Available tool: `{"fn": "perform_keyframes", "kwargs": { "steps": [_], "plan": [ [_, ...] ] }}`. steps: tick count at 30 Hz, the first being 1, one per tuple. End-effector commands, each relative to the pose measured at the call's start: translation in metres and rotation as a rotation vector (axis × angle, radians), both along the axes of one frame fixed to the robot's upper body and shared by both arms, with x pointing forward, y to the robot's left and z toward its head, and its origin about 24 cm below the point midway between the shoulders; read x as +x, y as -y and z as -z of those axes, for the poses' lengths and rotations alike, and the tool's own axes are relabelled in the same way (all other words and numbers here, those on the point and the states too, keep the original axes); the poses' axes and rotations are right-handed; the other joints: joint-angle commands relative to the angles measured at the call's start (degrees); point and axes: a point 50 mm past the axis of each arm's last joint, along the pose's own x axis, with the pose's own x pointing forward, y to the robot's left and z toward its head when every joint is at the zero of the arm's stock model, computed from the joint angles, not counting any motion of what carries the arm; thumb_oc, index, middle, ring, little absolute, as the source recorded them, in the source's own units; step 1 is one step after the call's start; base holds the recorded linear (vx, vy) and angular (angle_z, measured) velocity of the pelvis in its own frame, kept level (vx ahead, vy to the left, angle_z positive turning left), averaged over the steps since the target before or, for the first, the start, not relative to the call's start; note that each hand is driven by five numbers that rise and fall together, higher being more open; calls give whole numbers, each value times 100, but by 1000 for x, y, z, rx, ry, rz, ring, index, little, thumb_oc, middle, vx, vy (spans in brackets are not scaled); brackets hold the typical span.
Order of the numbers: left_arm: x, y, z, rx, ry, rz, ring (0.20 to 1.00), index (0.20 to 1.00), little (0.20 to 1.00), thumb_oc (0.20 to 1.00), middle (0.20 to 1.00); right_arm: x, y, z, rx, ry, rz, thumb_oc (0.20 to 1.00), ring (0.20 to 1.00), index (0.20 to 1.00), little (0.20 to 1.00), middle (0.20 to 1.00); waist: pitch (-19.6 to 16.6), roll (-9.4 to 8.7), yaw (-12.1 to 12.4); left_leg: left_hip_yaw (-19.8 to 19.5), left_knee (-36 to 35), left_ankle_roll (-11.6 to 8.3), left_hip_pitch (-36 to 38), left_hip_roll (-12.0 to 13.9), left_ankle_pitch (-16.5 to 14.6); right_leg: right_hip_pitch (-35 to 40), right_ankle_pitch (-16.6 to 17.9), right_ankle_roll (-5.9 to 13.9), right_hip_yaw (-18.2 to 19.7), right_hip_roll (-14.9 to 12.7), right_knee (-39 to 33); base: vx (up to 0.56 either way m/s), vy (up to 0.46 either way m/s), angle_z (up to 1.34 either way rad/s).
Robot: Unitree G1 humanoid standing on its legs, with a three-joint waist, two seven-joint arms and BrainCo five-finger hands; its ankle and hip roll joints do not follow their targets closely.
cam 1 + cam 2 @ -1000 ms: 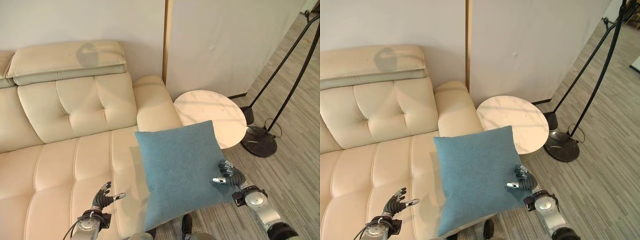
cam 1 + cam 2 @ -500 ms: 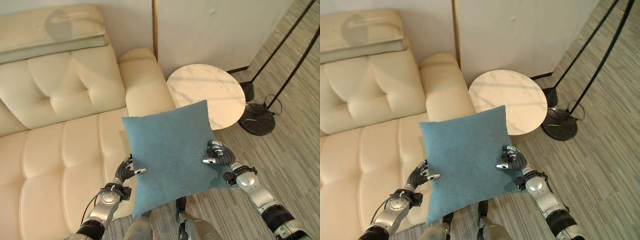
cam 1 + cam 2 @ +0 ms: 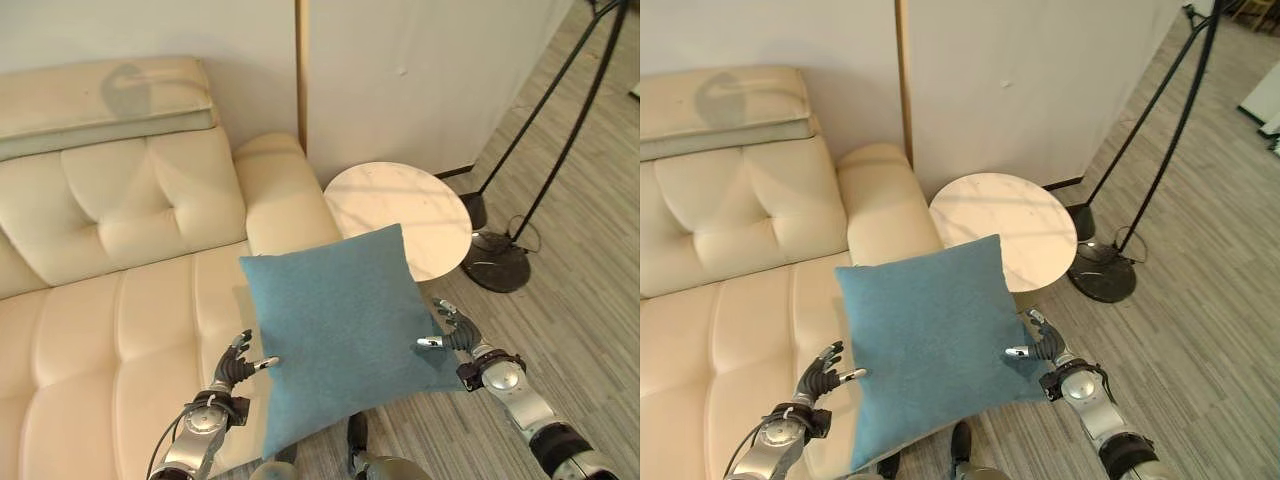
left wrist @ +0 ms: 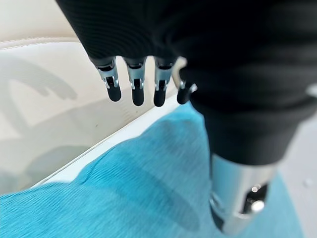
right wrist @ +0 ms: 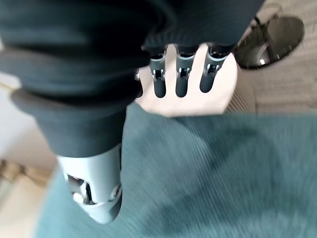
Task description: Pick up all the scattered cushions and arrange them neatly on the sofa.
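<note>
A square blue cushion (image 3: 345, 335) lies tilted over the front edge of the cream sofa (image 3: 120, 300), by its right armrest, with one corner hanging over the floor. My left hand (image 3: 240, 365) is at the cushion's left edge, open, fingers straight and the thumb pointing at the cloth; in the left wrist view its fingers (image 4: 133, 84) reach past the cushion (image 4: 148, 188) over the sofa seat. My right hand (image 3: 450, 335) is at the cushion's right edge, open, thumb over the cloth. The right wrist view shows its straight fingers (image 5: 181, 74) above the cushion (image 5: 208, 168).
A round white side table (image 3: 400, 215) stands just right of the armrest, close behind the cushion. A black floor lamp's base (image 3: 497, 262) sits on the striped floor to its right, its poles leaning up and right. A wall runs behind the sofa.
The camera has shifted. My left hand came up from the seat to the cushion's left edge. The right hand's fingers, at the cushion's right edge before, are still straight.
</note>
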Motion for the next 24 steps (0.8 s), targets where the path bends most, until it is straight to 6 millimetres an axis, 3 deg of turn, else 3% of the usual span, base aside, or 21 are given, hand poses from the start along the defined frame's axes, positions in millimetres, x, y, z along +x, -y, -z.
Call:
{"fn": "perform_keyframes", "kwargs": {
  "steps": [1,4,5,6,7,8,9,15,19,24],
  "plan": [
    [44,15,-35,-51,179,38,1000,1000,1000,1000,1000,37,-28,-37,100,141,-39,1000,1000,1000,1000,1000,465,-23,201,218,93,-27,66,-240,-472,-115,-631,488,21,-331,479,-160,-12,30],
    [59,36,-47,-98,235,70,1000,1000,1000,1000,1000,50,-65,-53,200,193,-107,1000,1000,1000,1000,1000,628,53,238,225,154,-48,-119,-244,-389,-279,-592,472,-11,-331,528,-108,1,6],
    [59,36,-47,-98,235,69,1000,1000,1000,1000,1000,51,-65,-54,200,193,-107,1000,1000,1000,1000,1000,629,53,238,225,156,-48,-121,-244,-389,-281,-593,472,-11,-331,531,-63,-5,-1],
    [65,49,-55,-128,271,89,1000,1000,1000,1000,1000,51,-90,-61,285,216,-157,909,909,909,909,909,677,65,229,239,169,-60,-168,-234,-352,-313,-589,468,-11,-320,539,-45,-5,-5],
    [66,55,-57,-147,285,98,1000,1000,1000,1000,1000,48,-102,-63,328,223,-183,699,699,699,699,699,685,68,215,242,164,-67,-176,-224,-338,-321,-591,465,-17,-318,545,-48,-2,-6],
    [68,60,-62,-167,306,105,1000,1000,1000,1000,1000,45,-111,-66,369,232,-212,341,341,341,341,341,672,66,196,236,149,-67,-166,-219,-332,-317,-593,464,-3,-313,546,0,0,0],
    [68,63,-64,-179,318,108,200,200,200,200,200,41,-118,-69,402,243,-234,200,200,200,200,200,657,65,177,236,141,-70,-150,-214,-333,-301,-596,464,-4,-311,543,0,0,0],
    [64,67,-84,-278,423,77,200,200,200,200,200,13,-124,-74,588,274,-270,200,200,200,200,200,462,16,-6,349,71,-54,68,-187,-409,-130,-616,488,85,-288,480,24,46,0],
    [57,60,-94,-341,483,20,200,200,200,200,200,-9,-114,-68,650,248,-282,200,200,200,200,200,213,-34,-146,473,26,-22,308,-193,-504,61,-549,534,220,-270,351,30,69,-14],
    [49,59,-104,-361,534,20,200,200,200,200,200,-19,-100,-59,713,221,-198,200,200,200,200,200,31,-44,-233,578,29,40,493,-221,-588,185,-496,595,355,-275,327,-1,108,-22]
  ]
}}
